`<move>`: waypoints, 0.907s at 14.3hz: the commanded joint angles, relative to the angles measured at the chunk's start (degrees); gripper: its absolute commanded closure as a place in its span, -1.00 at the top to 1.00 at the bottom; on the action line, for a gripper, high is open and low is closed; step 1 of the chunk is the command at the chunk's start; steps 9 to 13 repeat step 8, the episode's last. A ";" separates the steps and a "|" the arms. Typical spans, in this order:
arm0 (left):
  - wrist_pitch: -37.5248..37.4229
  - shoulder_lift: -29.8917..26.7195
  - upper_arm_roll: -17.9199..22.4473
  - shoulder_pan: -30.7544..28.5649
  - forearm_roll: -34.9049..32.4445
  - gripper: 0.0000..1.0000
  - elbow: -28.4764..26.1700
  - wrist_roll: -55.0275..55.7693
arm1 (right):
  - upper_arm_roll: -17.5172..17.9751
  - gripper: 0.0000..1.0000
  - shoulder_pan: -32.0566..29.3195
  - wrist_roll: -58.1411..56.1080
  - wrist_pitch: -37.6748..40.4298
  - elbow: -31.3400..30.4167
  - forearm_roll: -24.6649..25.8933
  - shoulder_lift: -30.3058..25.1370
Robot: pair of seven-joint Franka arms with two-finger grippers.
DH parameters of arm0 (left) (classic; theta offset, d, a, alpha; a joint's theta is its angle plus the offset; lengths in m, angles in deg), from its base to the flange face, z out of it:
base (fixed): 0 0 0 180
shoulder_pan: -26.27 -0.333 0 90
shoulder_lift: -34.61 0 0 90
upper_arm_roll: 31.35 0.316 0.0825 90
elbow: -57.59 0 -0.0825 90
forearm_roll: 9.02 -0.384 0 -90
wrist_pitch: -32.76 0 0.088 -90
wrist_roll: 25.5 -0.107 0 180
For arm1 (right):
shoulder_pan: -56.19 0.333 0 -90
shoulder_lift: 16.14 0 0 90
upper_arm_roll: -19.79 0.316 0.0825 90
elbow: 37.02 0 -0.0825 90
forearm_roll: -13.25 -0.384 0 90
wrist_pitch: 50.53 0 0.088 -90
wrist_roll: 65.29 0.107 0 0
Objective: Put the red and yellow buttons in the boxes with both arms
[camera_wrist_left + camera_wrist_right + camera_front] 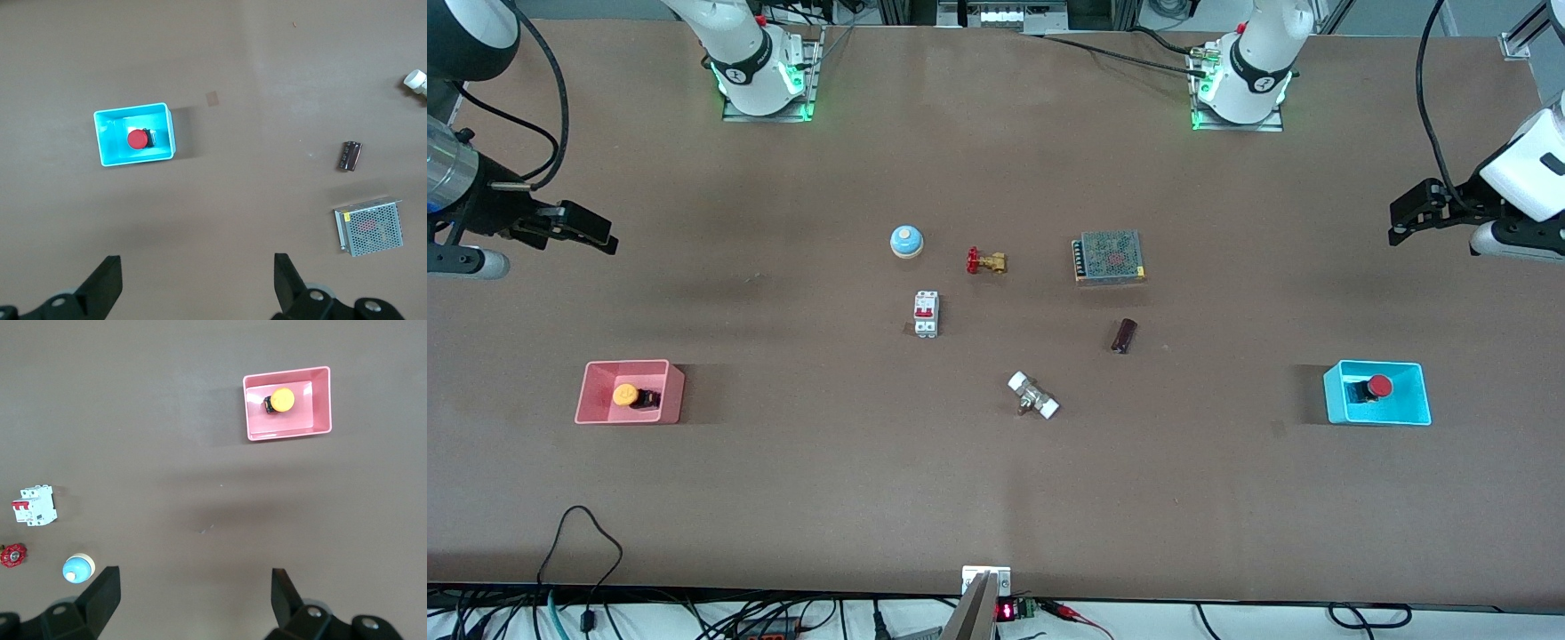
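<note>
My left gripper (1398, 222) hung in the air over the table (996, 498) at the left arm's end, and its fingers (107, 283) were spread wide with nothing between them. My right gripper (600, 233) hung over the right arm's end of the table in the same way, fingers (103, 593) wide apart and empty.

The red button (1376, 387) lay inside the cyan blue box (1405, 418), near the left arm's end of the table. The yellow button (628, 395) lay inside the pink box (596, 413), near the right arm's end. Both boxes stood nearer to the front camera than my grippers, and well apart from each other.

Between the boxes, in the middle of the table, there were other things: a pale blue bell (906, 241), a brass valve with a red handle (986, 261), a white circuit breaker (926, 314), a metal mesh power supply (1109, 258), a small dark capacitor (1124, 336) and a fitting with white ends (1033, 396). The fitting was the nearest of them to the front camera
</note>
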 commanded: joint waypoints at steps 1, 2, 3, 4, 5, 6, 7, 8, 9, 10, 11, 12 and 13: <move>-1.91 -1.39 -1.96 -1.18 0.66 1.00 -0.76 -1.08 | 0.69 1.00 -1.20 0.49 1.18 0.39 0.36 -0.45; -3.06 -1.57 -1.96 -1.18 0.66 1.00 0.02 -1.61 | 0.69 1.00 -1.20 0.66 1.09 0.30 0.36 -0.45; -4.38 -1.66 -1.96 -1.18 0.57 1.00 0.64 -2.05 | 0.78 1.00 -1.29 0.75 1.09 0.30 0.28 -0.45; -4.74 -1.66 -2.05 -1.18 0.57 1.00 1.26 -2.05 | 0.69 1.00 -1.29 0.84 1.09 0.39 0.27 -0.36; -4.83 -1.66 -2.22 -0.92 0.65 1.00 1.78 -1.96 | 0.69 1.00 -1.29 0.84 1.09 0.48 0.19 -0.27; -4.83 -1.57 -2.22 -0.48 0.66 1.00 2.83 -1.27 | 0.69 1.00 -1.29 0.84 1.09 0.48 0.19 -0.27; -4.74 -1.40 -3.18 -0.30 0.66 1.00 3.02 -1.09 | 0.69 1.00 -1.29 0.84 1.01 0.39 0.19 -0.27; -4.92 -1.48 -4.15 -0.47 0.66 1.00 3.02 -1.08 | 0.69 1.00 -1.29 0.84 0.92 0.39 0.10 -0.27; -4.92 -1.48 -4.15 -0.47 0.66 1.00 3.02 -1.08 | 0.69 1.00 -1.29 0.84 0.92 0.39 0.10 -0.27; -4.92 -1.48 -4.15 -0.47 0.66 1.00 3.02 -1.08 | 0.69 1.00 -1.29 0.84 0.92 0.39 0.10 -0.27; -4.92 -1.48 -4.15 -0.47 0.66 1.00 3.02 -1.08 | 0.69 1.00 -1.29 0.84 0.92 0.39 0.10 -0.27; -4.92 -1.48 -4.15 -0.47 0.66 1.00 3.02 -1.08 | 0.69 1.00 -1.29 0.84 0.92 0.39 0.10 -0.27; -4.92 -1.48 -4.15 -0.47 0.66 1.00 3.02 -1.08 | 0.69 1.00 -1.29 0.84 0.92 0.39 0.10 -0.27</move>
